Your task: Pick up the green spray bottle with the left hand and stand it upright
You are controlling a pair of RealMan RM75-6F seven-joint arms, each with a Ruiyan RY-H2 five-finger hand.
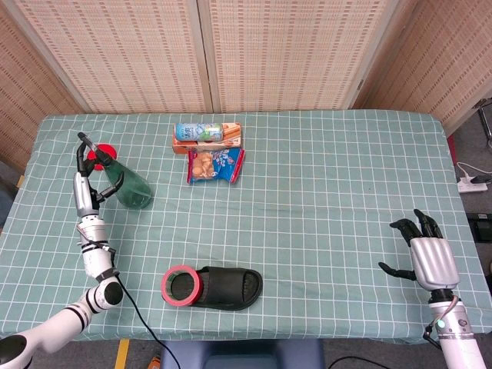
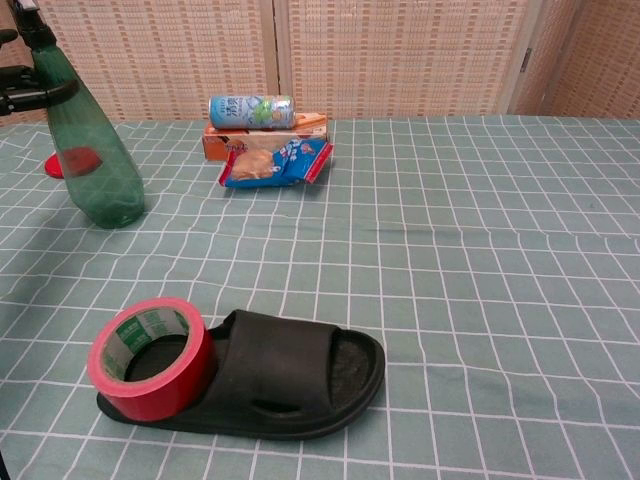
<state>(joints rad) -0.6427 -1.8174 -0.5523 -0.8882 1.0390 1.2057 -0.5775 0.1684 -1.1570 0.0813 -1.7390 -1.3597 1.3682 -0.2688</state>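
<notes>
While left hand [image 1: 86,173] fingers clamp its neck, green spray bottle [image 2: 88,150] stands near-upright, nozzle up; right hand [image 1: 427,255] fingers apart.

Printed labels on the blue can and red tape roll.

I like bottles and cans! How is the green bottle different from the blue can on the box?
The green spray bottle stands nearly upright on the cloth, leaning a little; the blue can lies on its side on an orange box. The bottle is see-through green and looks taller; the can is solid, with a printed label. The left hand holds the bottle near its top; nothing touches the can. Both are round containers toward the table's far side.
</notes>
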